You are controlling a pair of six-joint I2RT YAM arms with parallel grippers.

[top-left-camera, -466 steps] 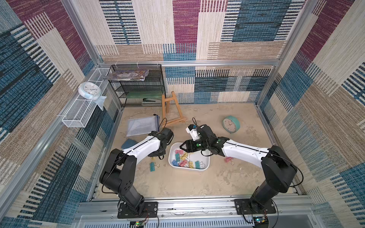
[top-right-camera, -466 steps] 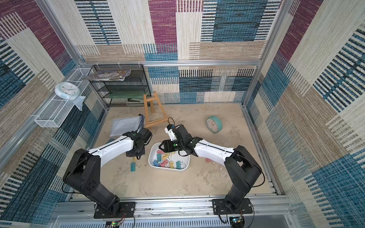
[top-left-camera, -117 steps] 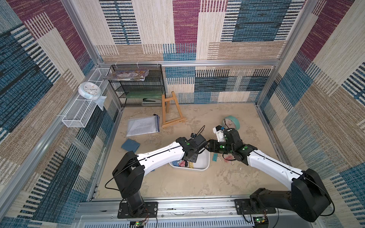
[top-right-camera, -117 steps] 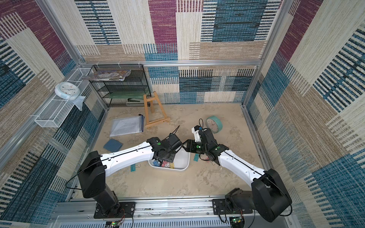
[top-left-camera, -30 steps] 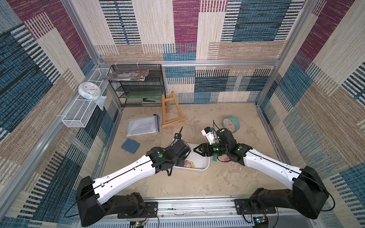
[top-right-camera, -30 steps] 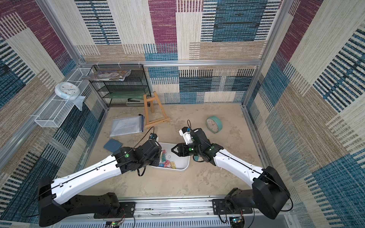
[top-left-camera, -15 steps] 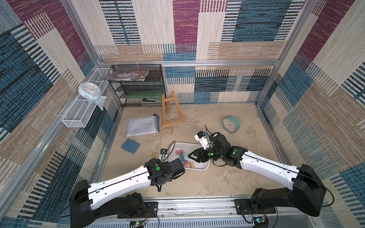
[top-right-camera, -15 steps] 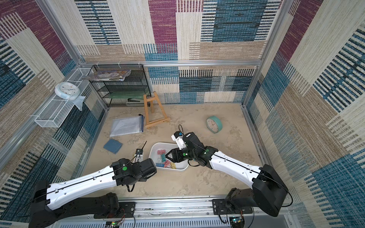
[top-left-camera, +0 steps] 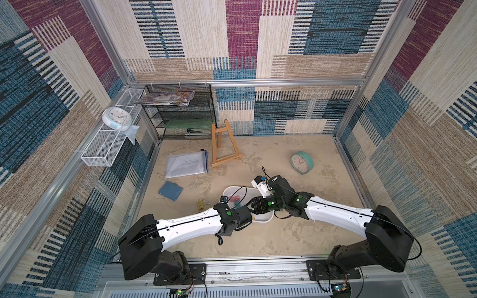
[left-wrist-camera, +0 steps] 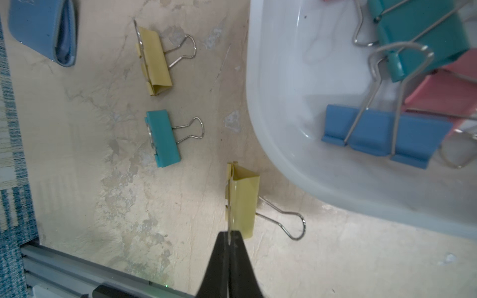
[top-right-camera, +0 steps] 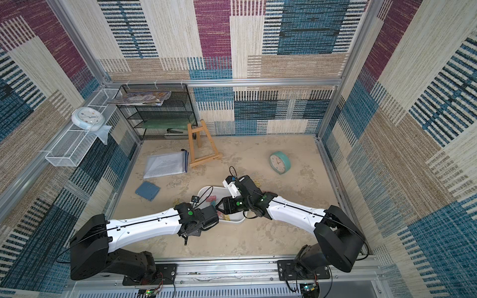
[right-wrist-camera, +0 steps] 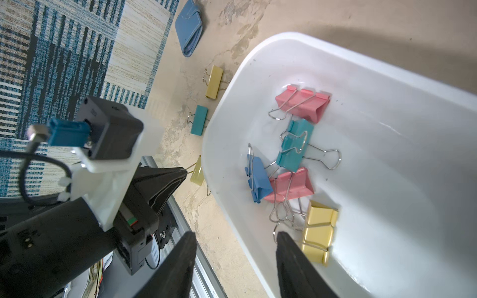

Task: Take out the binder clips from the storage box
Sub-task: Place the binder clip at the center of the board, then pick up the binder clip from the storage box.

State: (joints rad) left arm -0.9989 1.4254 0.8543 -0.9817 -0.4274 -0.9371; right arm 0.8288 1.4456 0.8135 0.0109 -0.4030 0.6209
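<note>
The left gripper [left-wrist-camera: 229, 236] pinches a yellow clip [left-wrist-camera: 243, 201] by its wire handle just outside the storage box [left-wrist-camera: 271, 116]; the right gripper [right-wrist-camera: 235, 237] hangs half-spread above the rim; other binder clips [right-wrist-camera: 294, 147] lie inside.

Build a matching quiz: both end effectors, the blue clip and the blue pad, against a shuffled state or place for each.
1. left end effector
2. right end effector
3. blue clip
4. blue pad

A. in the box
B. on the table, outside the box
C. open, holding nothing
D. shut on a yellow clip

Pairs: 1-D, 2-C, 3-A, 4-B
</note>
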